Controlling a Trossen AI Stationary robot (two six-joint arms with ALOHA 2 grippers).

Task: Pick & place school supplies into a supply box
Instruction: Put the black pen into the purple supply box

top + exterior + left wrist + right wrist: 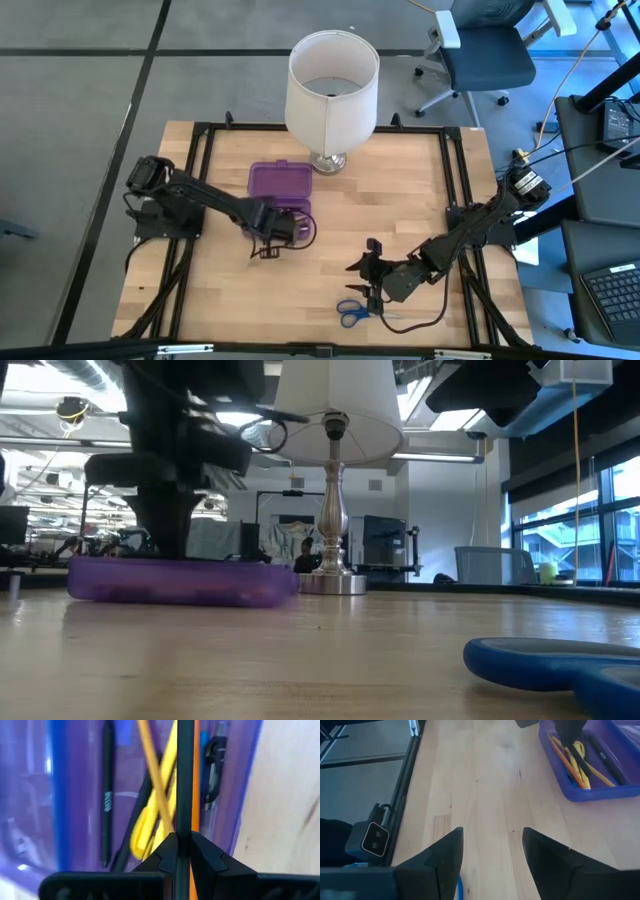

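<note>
Worktop of pale wood carries everything, with a black rail frame along its edges; at its far edge stands a lamp with a white shade on a silver base; just beside that base lies the supply box, purple and translucent, its lid thrown back toward the lamp and its open tray on the near side.

Left hand hangs over the open tray, its fingers pinched narrow on a thin dark pen that stands up between them; below it in the tray lie yellow pencils, an orange pencil and a black pen, crossed over one another.

Right hand waits above the near part of the worktop, well apart from the box, its fingers partly open around nothing; bare wood shows between them.

Scissors with blue handles lie flat on the worktop near its front edge, just beside the right hand.
</note>
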